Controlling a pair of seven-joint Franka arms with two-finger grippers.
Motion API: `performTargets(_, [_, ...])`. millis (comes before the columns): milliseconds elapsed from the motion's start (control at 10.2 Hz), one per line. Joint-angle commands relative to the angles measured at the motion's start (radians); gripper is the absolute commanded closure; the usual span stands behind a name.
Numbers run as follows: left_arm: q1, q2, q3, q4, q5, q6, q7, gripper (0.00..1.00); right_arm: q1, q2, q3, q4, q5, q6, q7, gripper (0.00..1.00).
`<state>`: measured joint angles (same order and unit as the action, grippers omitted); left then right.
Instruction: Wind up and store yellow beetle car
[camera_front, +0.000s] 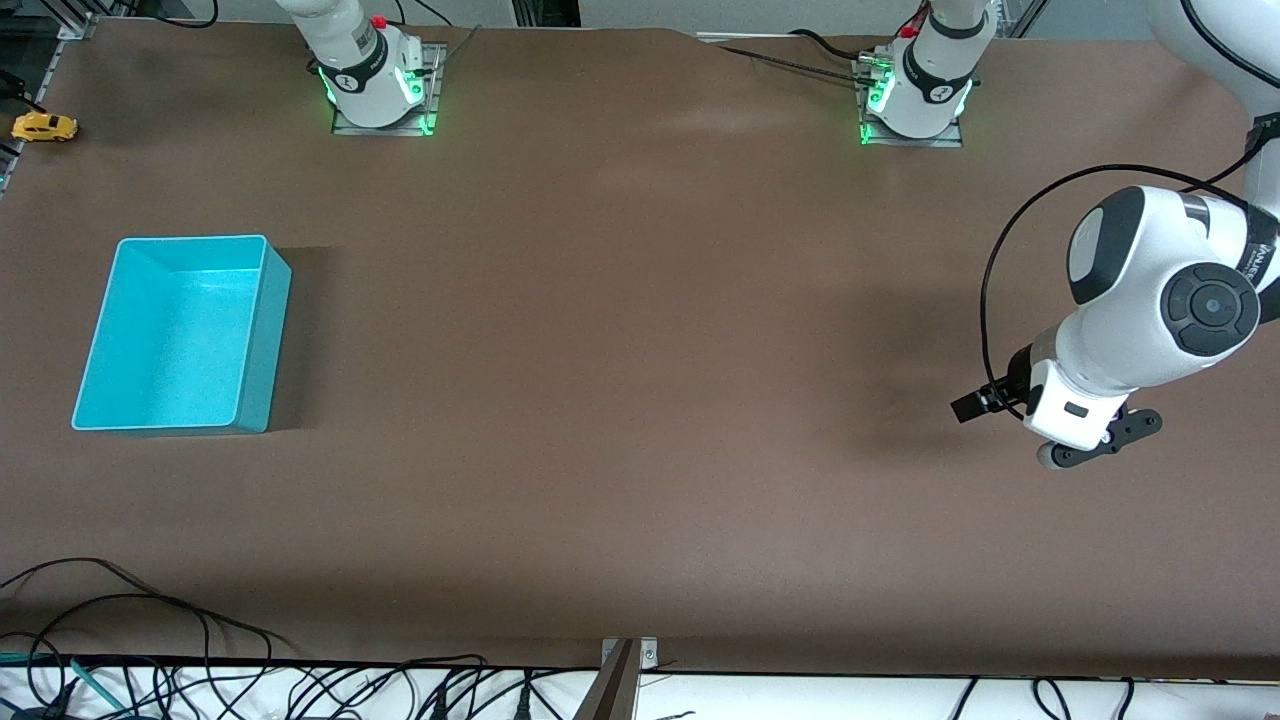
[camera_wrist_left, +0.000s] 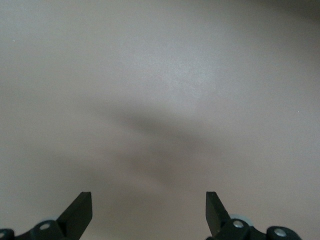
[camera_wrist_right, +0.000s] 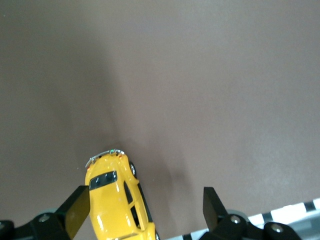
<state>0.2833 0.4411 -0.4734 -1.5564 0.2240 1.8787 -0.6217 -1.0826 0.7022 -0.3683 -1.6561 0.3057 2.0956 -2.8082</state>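
The yellow beetle car (camera_front: 44, 127) stands on the brown table at the right arm's end, close to the table's edge and farther from the front camera than the turquoise bin (camera_front: 268, 340). In the right wrist view the car (camera_wrist_right: 117, 200) lies below my right gripper (camera_wrist_right: 145, 196), which is open over it; the car sits close to one finger (camera_wrist_right: 79, 202) and well apart from the other. The right gripper is mostly out of the front view. My left gripper (camera_front: 1105, 445) waits open over bare table at the left arm's end, with nothing between its fingers (camera_wrist_left: 80, 207).
The bin is empty and stands open-topped. A black-and-white strip (camera_wrist_right: 280, 215) marks the table's edge right beside the car. Both arm bases (camera_front: 380, 90) stand along the edge farthest from the front camera. Cables (camera_front: 200, 680) hang off the edge nearest that camera.
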Motion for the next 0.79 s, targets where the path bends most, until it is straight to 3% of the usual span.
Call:
performTargets(0, [0.001, -0.01, 0.001, 0.013, -0.012, -0.024, 0.017, 0.0, -0.063, 0.029, 0.005, 0.044, 0.098, -0.015, -0.267, 0.0])
performTargets(492, [0.001, -0.01, 0.002, 0.013, -0.012, -0.024, 0.017, 0.0, -0.181, 0.034, 0.117, 0.045, 0.109, -0.017, -0.269, 0.0])
performTargets(591, [0.001, -0.01, 0.002, 0.013, -0.012, -0.024, 0.017, 0.0, -0.184, 0.034, 0.117, 0.053, 0.109, -0.019, -0.27, 0.03])
performTargets(689, [0.001, -0.01, 0.002, 0.013, -0.012, -0.024, 0.017, 0.0, -0.189, 0.037, 0.118, 0.059, 0.109, -0.022, -0.27, 0.12])
